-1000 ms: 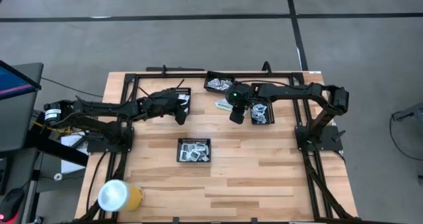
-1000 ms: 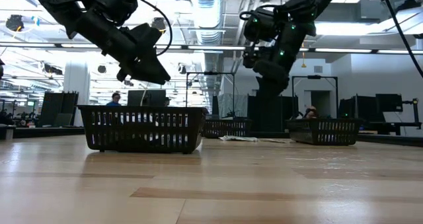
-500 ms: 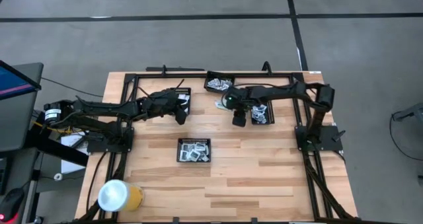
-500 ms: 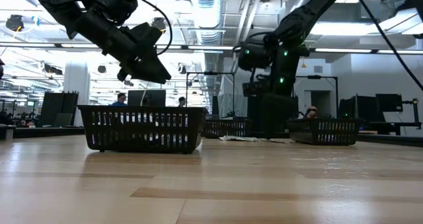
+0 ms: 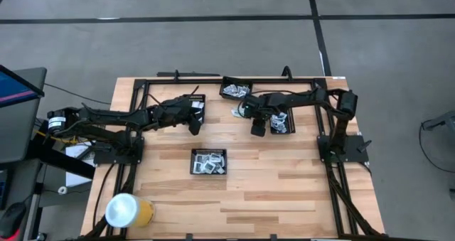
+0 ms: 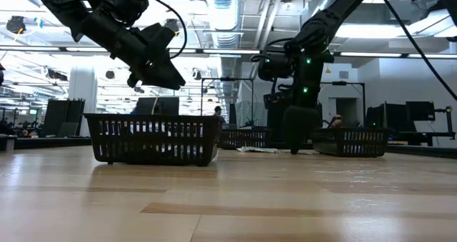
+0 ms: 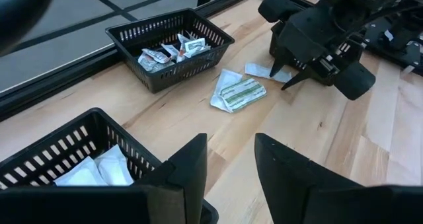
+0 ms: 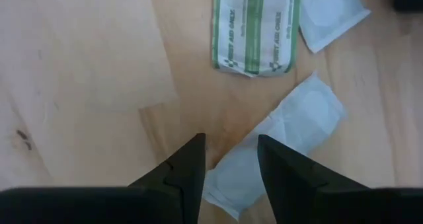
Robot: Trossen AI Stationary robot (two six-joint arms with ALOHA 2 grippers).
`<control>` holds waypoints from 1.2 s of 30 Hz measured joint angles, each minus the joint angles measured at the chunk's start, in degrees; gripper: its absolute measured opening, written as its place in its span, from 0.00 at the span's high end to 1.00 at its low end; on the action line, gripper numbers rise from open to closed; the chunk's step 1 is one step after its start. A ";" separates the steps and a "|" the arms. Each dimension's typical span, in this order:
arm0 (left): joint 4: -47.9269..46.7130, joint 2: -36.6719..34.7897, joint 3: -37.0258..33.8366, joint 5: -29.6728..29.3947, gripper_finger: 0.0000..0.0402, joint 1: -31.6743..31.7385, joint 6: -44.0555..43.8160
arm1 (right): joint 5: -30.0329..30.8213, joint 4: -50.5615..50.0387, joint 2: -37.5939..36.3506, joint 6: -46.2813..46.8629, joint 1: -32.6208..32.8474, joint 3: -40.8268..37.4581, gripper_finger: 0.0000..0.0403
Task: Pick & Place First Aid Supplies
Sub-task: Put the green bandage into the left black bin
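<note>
The right hand (image 8: pixel 228 159) hangs low over the counter (image 5: pixel 284 191), fingers spread and empty, above a white packet (image 8: pixel 277 141) lying near a green-striped packet (image 8: pixel 254 29). The left hand (image 7: pixel 228 161), also spread and empty, hovers over the far-left tray (image 5: pixel 195 99).

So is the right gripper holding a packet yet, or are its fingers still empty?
Empty. The right gripper is open just above a white packet lying flat on the table; bare wood and the packet show between its fingers.

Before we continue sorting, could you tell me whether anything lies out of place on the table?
Yes: a few packets lie loose on the bare wood beside the far tray instead of in it, under the right end effector.
</note>
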 joint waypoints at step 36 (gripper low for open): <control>-0.03 0.02 0.00 0.74 0.68 -0.02 -2.02 | -6.59 0.57 -2.60 17.53 3.71 1.50 1.00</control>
